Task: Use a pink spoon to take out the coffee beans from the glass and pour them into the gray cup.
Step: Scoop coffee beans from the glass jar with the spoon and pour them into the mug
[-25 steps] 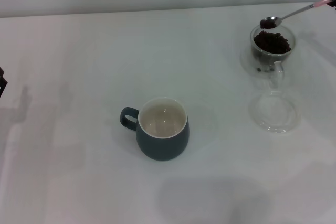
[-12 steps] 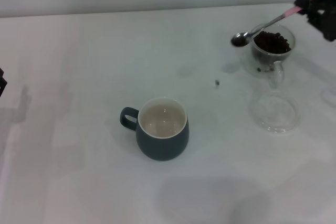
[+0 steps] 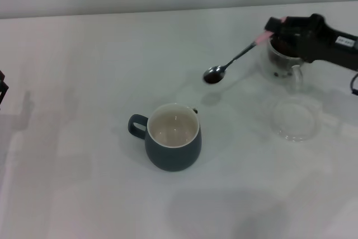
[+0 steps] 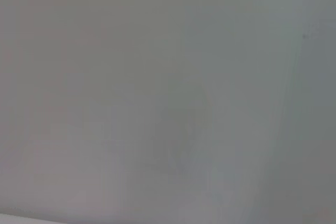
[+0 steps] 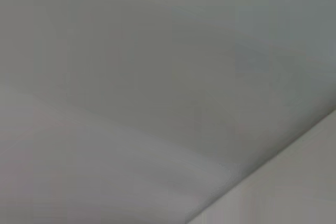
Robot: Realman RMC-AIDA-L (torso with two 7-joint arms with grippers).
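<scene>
In the head view my right gripper (image 3: pixel 272 28) is shut on the pale pink handle end of the pink spoon (image 3: pixel 235 59) and holds it in the air, slanting down to the left. The spoon bowl (image 3: pixel 213 75) has something dark in it and hangs above the table, up and right of the gray cup (image 3: pixel 173 144). The cup stands upright with a cream inside and its handle to the left. A small dark speck (image 3: pixel 194 110) sits at its right rim. The glass (image 3: pixel 285 65) with coffee beans (image 3: pixel 278 45) stands partly hidden behind the right gripper. My left gripper (image 3: pixel 2 89) is parked at the left edge.
A shallow flat clear glass dish (image 3: pixel 295 118) lies just in front of the glass. The white table (image 3: pixel 84 54) runs back to a pale wall. Both wrist views show only a blank grey surface.
My right arm has carried the spoon leftward and down, from above the glass to near the gray cup. A loose bean seen on the table half a second ago is gone from that spot.
</scene>
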